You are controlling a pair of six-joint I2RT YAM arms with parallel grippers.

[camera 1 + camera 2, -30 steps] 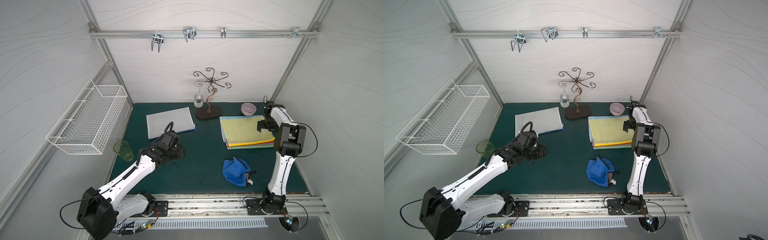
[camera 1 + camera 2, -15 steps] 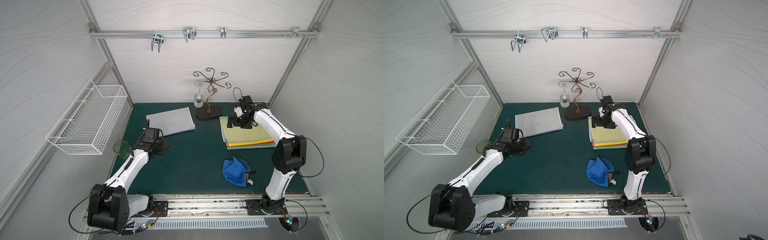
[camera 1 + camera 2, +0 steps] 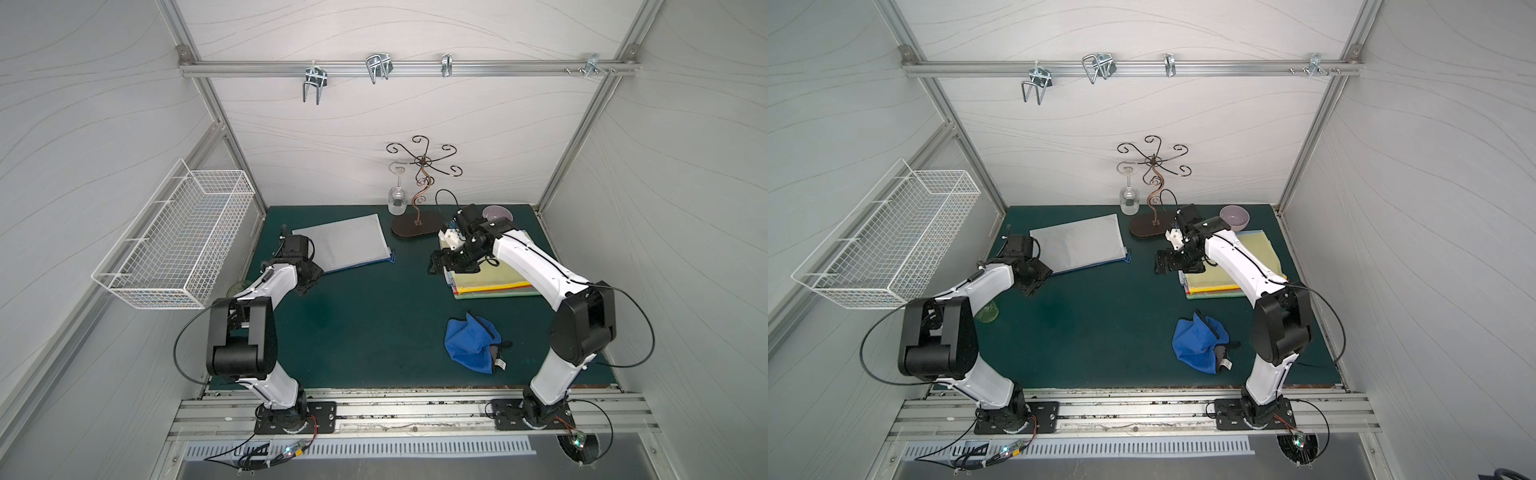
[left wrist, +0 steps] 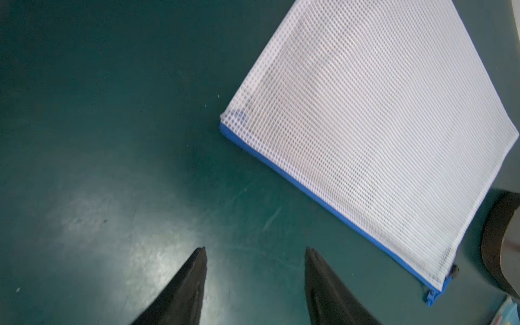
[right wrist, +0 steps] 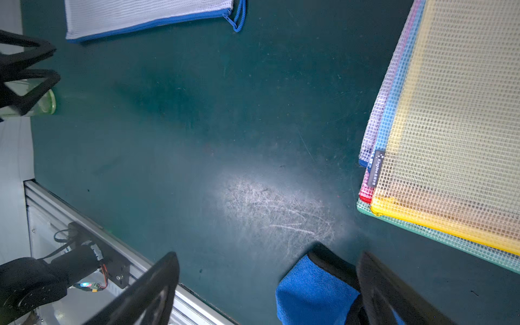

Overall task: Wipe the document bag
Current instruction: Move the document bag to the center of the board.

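The left hand (image 4: 255, 251) gapes empty near the document bag (image 4: 380, 135).

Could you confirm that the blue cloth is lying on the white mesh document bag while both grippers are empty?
Not quite: the blue cloth lies on the green mat, well apart from the white mesh document bag, as both top views show. The left gripper and right gripper are indeed empty, jaws open.

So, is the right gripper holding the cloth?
No, the cloth lies on the mat, apart from the right gripper, which hangs open.
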